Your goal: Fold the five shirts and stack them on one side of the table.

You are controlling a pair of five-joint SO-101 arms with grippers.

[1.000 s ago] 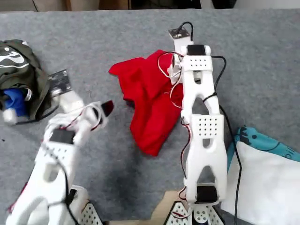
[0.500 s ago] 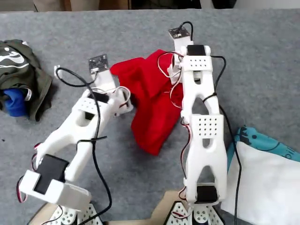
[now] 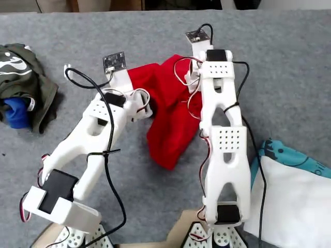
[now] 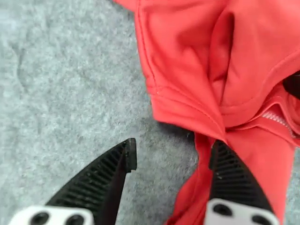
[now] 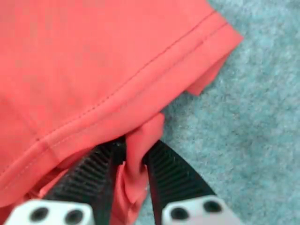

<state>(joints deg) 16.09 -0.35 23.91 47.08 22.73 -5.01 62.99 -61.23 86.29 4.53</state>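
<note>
Left gripper [image 4: 174, 149], jaws spread, straddles the hem of the red shirt [image 4: 197, 70] at lower frame (one finger over cloth); right gripper [image 5: 135, 157] clamps a fold.

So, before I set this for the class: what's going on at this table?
Two robot arms are working on a red shirt lying crumpled in the middle of the table. The right gripper is shut on a fold of its edge. The left gripper is open at another edge, with nothing gripped yet. A dark green and blue bundle sits at one side, white and teal shirts at the other.
</note>
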